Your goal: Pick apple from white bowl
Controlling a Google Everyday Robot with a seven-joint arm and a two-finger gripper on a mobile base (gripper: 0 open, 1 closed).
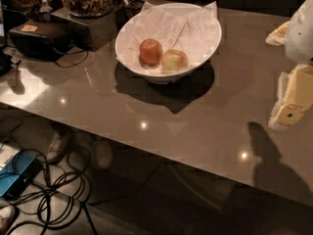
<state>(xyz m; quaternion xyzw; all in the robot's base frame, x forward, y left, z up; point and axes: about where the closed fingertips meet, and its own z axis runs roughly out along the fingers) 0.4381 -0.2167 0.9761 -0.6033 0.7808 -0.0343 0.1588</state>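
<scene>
I saw a red apple (150,51), a shiny brown table (161,126), a black case (36,38) at its far left, and black wires (54,192) by a blue box (14,180) below.

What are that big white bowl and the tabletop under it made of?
The white bowl looks like glazed ceramic or hard plastic: smooth, opaque, lined with crinkled paper. The table seems polished stone or laminate, since it mirrors small lights. The gripper hangs at the right edge, away from the bowl.

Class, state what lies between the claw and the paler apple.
Camera view: claw at the right edge; between it and the apple, only the paper-lined wall of the white bowl and bare tabletop.
</scene>
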